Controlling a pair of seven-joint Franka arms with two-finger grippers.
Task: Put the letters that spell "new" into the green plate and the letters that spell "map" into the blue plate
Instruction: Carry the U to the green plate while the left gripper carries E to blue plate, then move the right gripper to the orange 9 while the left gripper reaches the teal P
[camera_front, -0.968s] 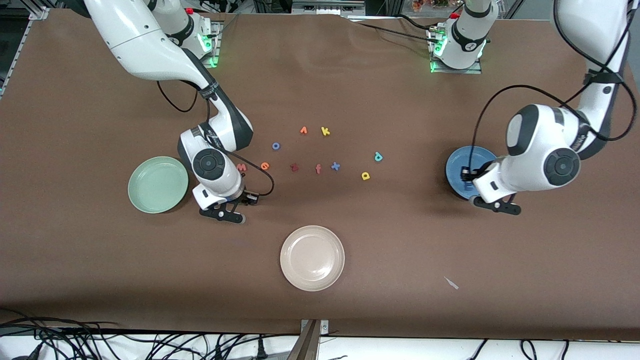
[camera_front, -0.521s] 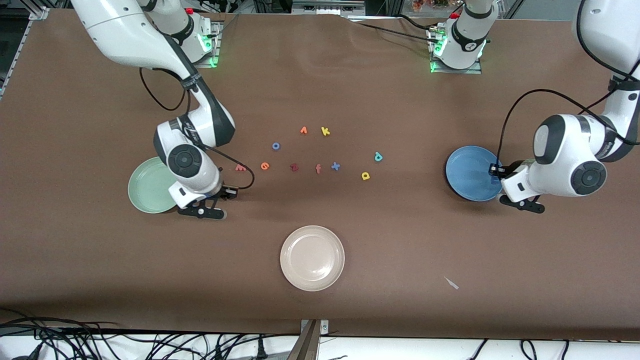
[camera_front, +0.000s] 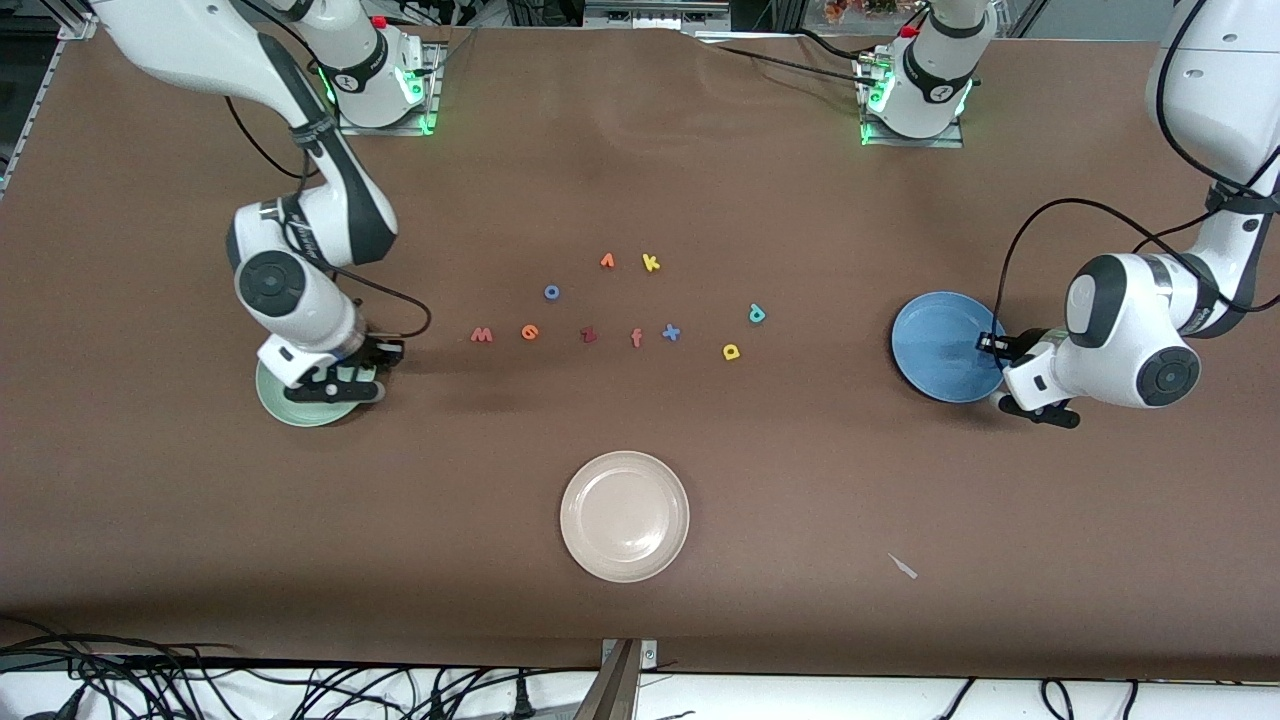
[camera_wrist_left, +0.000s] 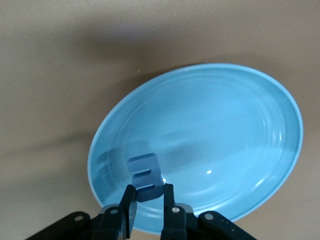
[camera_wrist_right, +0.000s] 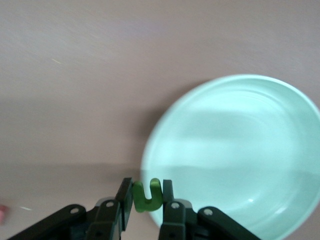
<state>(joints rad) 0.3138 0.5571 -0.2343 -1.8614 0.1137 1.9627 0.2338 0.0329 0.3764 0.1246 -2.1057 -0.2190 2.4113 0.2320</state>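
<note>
Right gripper (camera_wrist_right: 147, 200) clamped on small dark green foam "n" (camera_wrist_right: 148, 194), over edge of round pale mint-green plate (camera_wrist_right: 235, 150). Left gripper (camera_wrist_left: 149, 200) clamped on small light blue foam "m" (camera_wrist_left: 145, 176), over rim of round mid-blue plate (camera_wrist_left: 210, 130). Remaining on brown table: salmon-pink "w" (camera_front: 481, 335), orange "e" (camera_front: 529, 332), teal "p" (camera_front: 757, 314), yellow "a" (camera_front: 731, 351), among other letters. Judged very light, soft, compressible, non-fragile. Best pinched across flat faces or one stroke, gently.
</note>
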